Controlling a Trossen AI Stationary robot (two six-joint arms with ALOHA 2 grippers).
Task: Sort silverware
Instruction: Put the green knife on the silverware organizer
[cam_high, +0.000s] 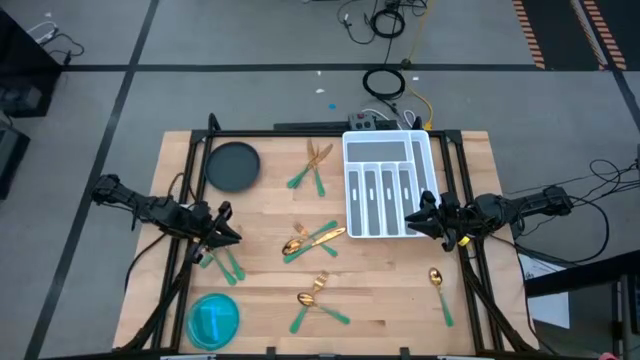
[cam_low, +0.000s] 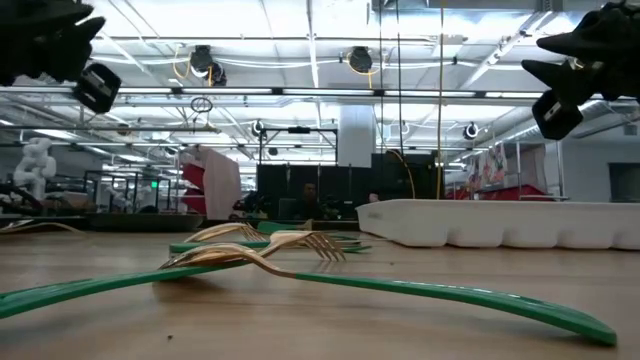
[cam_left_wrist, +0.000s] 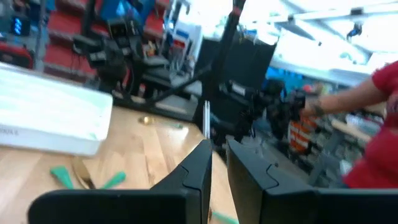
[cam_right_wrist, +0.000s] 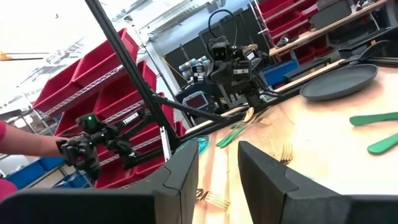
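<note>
Gold-headed silverware with green handles lies flat on the wooden table in loose groups: a pair near the far edge, a crossed pile mid-table, a fork and spoon near the front, a lone spoon on the right, and pieces beside the left gripper. In the low view the crossed fork and spoon fill the foreground. My left gripper hovers above the table's left side, its fingers a narrow gap apart and empty. My right gripper hovers by the tray's right side, open and empty.
The white compartmented tray sits far right of centre. A dark round plate lies far left, and a blue round dish sits at the near left corner. A person's red sleeve shows beyond the table.
</note>
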